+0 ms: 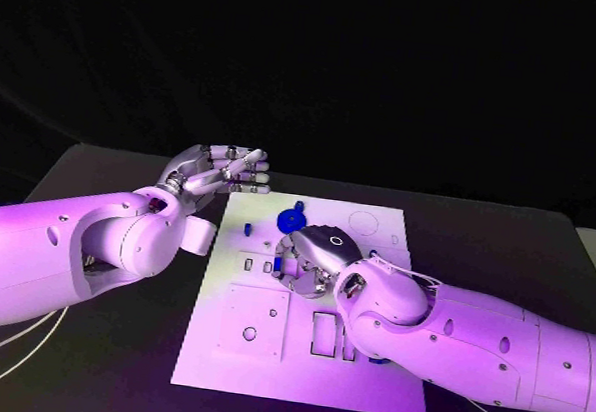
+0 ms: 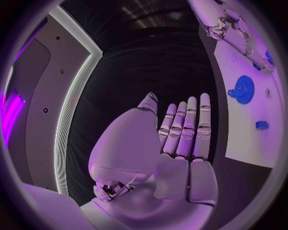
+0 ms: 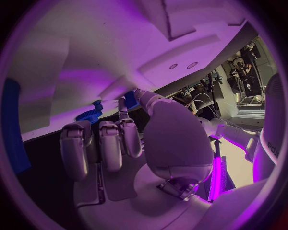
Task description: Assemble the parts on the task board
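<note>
The white task board [image 1: 302, 368] lies in the middle of the black table. A blue gear [image 1: 292, 220] stands near its far edge, with a small blue peg [image 1: 248, 229] to its left. My right hand [image 1: 315, 258] hovers low over the board's middle with its fingers curled down. In the right wrist view a small blue part [image 3: 129, 101] sits pinched between its thumb and a fingertip [image 3: 123, 114], close to the gear [image 3: 90, 114]. My left hand [image 1: 224, 169] is raised at the board's far-left corner, fingers straight and holding nothing. The left wrist view shows this hand [image 2: 180, 143] beside the gear [image 2: 244, 89].
A longer blue piece [image 3: 15, 124] lies on the board beside my right hand. Another blue piece [image 1: 379, 359] peeks out from under my right forearm. Rectangular slots [image 1: 327, 332] and a round hole [image 1: 250, 333] mark the board's near half. Bare black table surrounds the board.
</note>
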